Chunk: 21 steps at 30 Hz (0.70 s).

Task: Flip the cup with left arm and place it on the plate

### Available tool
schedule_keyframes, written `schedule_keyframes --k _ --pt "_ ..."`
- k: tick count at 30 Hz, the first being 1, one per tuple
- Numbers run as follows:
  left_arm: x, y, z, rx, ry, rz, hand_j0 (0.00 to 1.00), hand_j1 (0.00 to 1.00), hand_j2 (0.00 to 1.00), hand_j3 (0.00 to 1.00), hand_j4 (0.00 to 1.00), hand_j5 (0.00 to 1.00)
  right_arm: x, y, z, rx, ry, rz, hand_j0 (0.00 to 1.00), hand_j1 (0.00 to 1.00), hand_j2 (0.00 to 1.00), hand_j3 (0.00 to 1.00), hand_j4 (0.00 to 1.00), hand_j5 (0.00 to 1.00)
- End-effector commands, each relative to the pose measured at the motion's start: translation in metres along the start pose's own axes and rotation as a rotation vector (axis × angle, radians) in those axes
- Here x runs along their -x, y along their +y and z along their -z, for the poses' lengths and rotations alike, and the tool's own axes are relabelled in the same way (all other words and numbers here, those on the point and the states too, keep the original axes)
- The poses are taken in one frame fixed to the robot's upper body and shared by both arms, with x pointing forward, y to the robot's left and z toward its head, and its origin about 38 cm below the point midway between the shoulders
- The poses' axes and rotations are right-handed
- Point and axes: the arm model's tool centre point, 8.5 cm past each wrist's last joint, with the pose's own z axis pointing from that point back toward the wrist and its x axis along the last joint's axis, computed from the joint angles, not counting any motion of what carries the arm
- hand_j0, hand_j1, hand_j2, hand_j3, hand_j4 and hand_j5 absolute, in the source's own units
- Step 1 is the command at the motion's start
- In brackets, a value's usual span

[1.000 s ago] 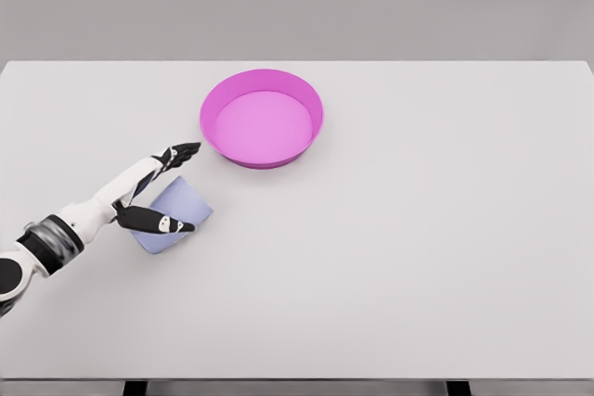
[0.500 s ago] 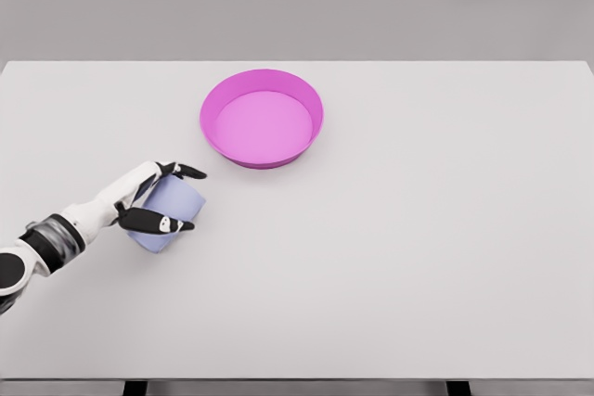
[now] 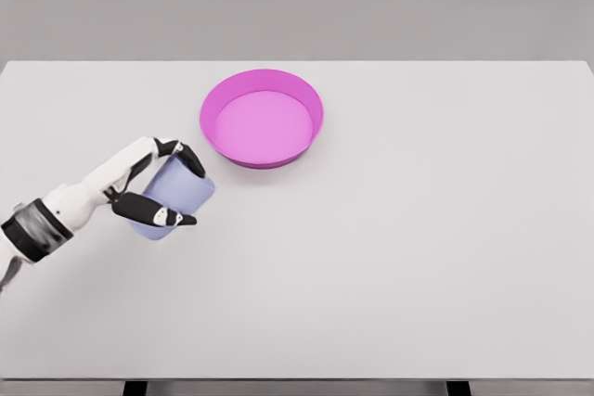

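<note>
With fingers and thumb closed around the pale blue cup (image 3: 173, 198), the left robot hand (image 3: 156, 188) holds it on its side low over the tabletop (image 3: 418, 229), near the pink plate (image 3: 262, 118). Risk: smooth wall slipping from the pinch during the flip; cup drops.

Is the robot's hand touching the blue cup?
Touching. The head view shows the left hand wrapped around the pale blue cup, dark fingers over its top and thumb across its front.
</note>
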Motion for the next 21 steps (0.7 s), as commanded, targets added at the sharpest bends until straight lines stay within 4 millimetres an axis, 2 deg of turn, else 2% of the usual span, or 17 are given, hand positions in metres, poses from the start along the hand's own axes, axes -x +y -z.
schedule_keyframes --k 1,11,14,17,21 --pt "-0.013 0.008 0.001 -0.021 -0.098 0.016 0.35 0.35 0.35 0.35 0.35 0.35 0.000 0.000 0.000 -0.001 0.000 -0.001 1.00 1.00 1.00 1.00 1.00 1.00" --pt "-0.042 0.012 0.022 -0.104 -0.327 -0.002 0.36 0.36 0.36 0.36 0.36 0.36 0.000 0.000 0.000 -0.001 0.000 -0.001 1.00 1.00 1.00 1.00 1.00 1.00" --pt "-0.043 0.008 0.033 -0.145 -0.364 -0.038 0.37 0.37 0.37 0.37 0.37 0.37 0.000 0.000 0.000 -0.001 0.000 -0.001 1.00 1.00 1.00 1.00 1.00 1.00" --pt "-0.041 -0.004 0.053 -0.177 -0.396 -0.087 0.37 0.37 0.37 0.37 0.37 0.37 0.000 0.000 0.000 -0.001 0.000 -0.001 1.00 1.00 1.00 1.00 1.00 1.00" --pt "-0.042 -0.016 0.076 -0.201 -0.419 -0.044 0.39 0.39 0.39 0.39 0.39 0.39 0.000 0.000 0.000 -0.001 0.000 -0.001 1.00 1.00 1.00 1.00 1.00 1.00"
